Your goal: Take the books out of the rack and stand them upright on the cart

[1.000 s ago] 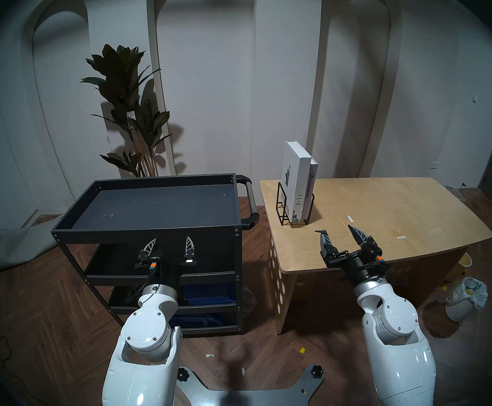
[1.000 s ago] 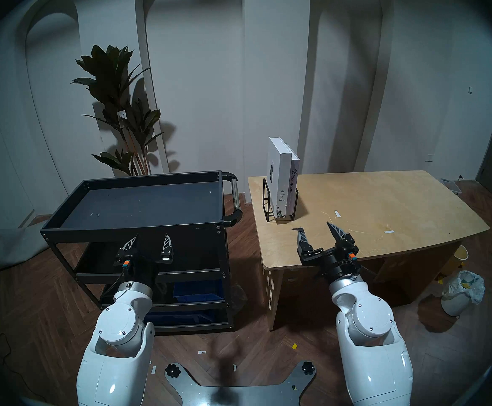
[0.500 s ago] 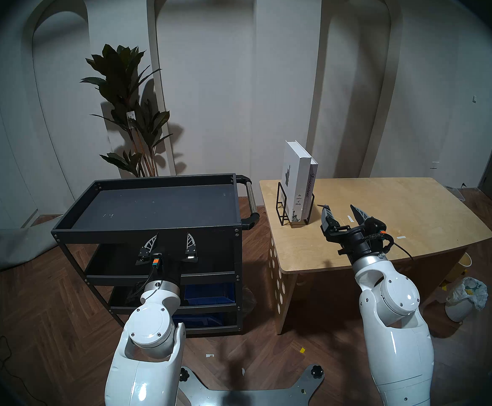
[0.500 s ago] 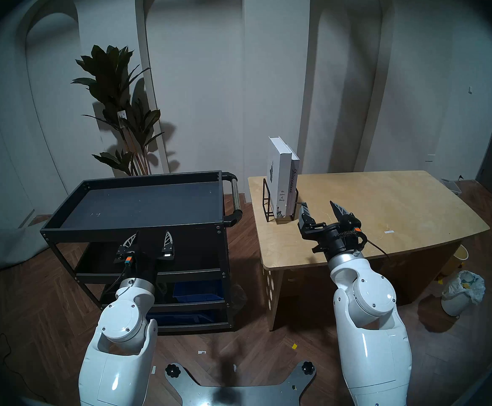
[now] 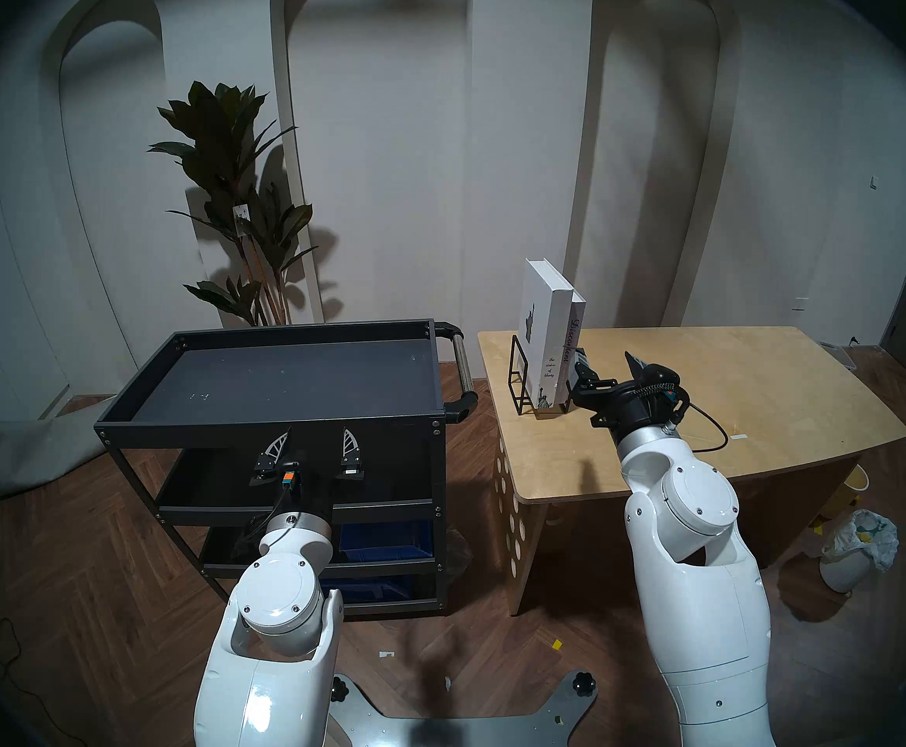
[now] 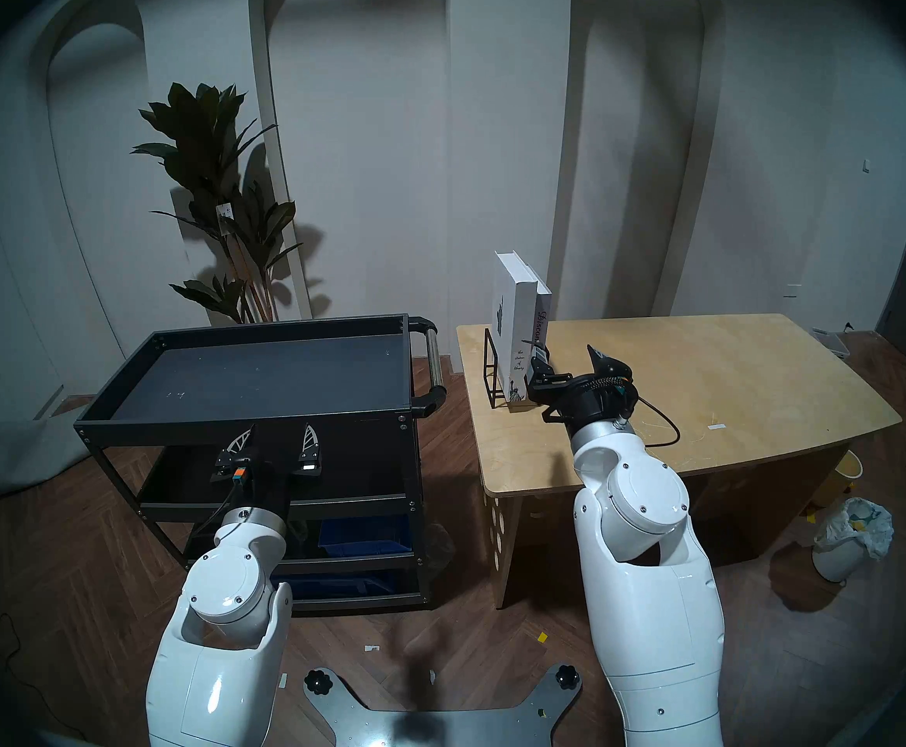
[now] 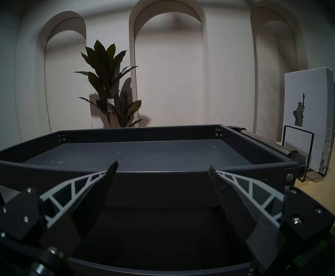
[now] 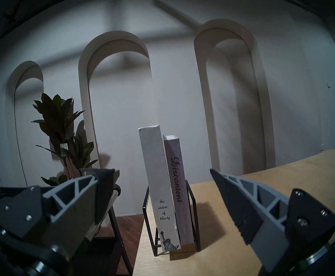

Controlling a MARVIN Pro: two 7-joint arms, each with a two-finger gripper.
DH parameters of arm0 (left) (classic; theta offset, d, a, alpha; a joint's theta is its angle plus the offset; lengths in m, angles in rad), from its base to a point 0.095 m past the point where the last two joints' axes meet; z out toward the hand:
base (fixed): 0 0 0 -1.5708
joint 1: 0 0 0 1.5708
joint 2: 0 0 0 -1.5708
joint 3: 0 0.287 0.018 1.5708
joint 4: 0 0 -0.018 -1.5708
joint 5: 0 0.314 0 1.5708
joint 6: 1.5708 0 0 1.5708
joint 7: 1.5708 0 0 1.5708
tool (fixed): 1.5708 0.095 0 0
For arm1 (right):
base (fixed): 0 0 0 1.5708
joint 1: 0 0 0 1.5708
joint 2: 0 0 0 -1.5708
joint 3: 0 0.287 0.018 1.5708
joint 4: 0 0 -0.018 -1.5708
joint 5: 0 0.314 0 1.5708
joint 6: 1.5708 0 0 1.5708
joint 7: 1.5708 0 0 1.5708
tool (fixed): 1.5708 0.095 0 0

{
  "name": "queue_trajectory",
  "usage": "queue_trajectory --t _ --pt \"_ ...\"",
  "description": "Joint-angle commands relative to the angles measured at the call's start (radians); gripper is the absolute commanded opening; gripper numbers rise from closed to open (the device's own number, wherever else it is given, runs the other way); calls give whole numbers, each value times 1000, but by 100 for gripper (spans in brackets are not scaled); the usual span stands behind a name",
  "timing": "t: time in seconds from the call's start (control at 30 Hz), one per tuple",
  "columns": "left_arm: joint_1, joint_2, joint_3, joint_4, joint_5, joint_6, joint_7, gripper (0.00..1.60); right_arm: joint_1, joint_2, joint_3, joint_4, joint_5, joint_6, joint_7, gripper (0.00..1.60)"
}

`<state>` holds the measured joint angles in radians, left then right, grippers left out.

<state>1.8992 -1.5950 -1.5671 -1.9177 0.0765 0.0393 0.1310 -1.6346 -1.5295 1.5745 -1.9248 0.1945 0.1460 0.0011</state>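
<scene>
White and pale grey-lavender, the two hardcover books, the thick white Statue of Liberty volume (image 8: 158, 190) and the thinner "Discontent" volume (image 8: 177, 192), stand upright and touching, spines outward, in the low black wire rack (image 8: 191, 219) near the left end of the light wooden bench (image 5: 709, 385). Risk: the rack reaches only the books' lower part, so a high or one-sided pull may tip the neighbouring volume or drag the light frame along. The right claw (image 5: 604, 366), jaws wide and empty, sits just beside the "Discontent" spine; a finger could nudge it off line. The black metal cart (image 5: 278, 422) holds nothing on its top tray; a blue bin (image 5: 386, 546) sits on a lower shelf. The left claw (image 5: 313, 449), jaws wide and empty, hangs before the cart's near rim.
</scene>
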Motion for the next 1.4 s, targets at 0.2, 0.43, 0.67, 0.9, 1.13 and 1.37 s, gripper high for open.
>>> queue_trajectory --t 0.2,0.43,0.67,0.9,1.13,1.37 --pt "-14 8 -8 -24 -3 -1 -3 160 172 -27 -40 60 -33 6 -35 160" --pt "-9 9 -12 -26 -4 -3 0 160 234 -40 -53 104 -45 5 -42 160" --pt "-4 9 -19 -27 -5 -3 2 160 298 -53 -61 173 -61 -3 -47 160" --pt "-4 9 -24 -33 -9 -2 1 160 369 -66 -72 248 -81 -1 -58 160" --pt "-4 9 -34 -34 -9 4 10 160 433 -78 -74 306 -112 9 -85 160" --pt "-5 8 -38 -36 -16 3 13 160 496 -91 -60 380 -116 16 -101 160"
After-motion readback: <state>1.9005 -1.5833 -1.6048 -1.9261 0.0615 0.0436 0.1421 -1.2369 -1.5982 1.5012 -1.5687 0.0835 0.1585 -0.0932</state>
